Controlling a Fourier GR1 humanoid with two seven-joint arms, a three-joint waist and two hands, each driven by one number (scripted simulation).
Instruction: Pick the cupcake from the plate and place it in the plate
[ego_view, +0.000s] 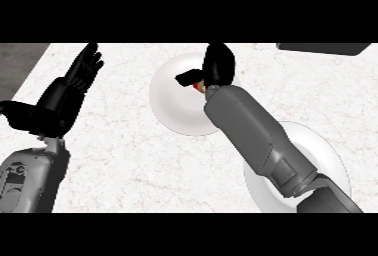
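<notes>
I see my right robot hand (216, 65) curled round the cupcake (196, 85) — only a red-brown sliver shows — over the far plate (171, 107); left robot hand (70, 90) rests open.

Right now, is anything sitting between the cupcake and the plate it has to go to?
Nothing visible on the counter between them. The right hand is curled over the cupcake on the far plate. The near plate lies just beside it, toward the robot; only the robot's own right forearm crosses over it.
</notes>
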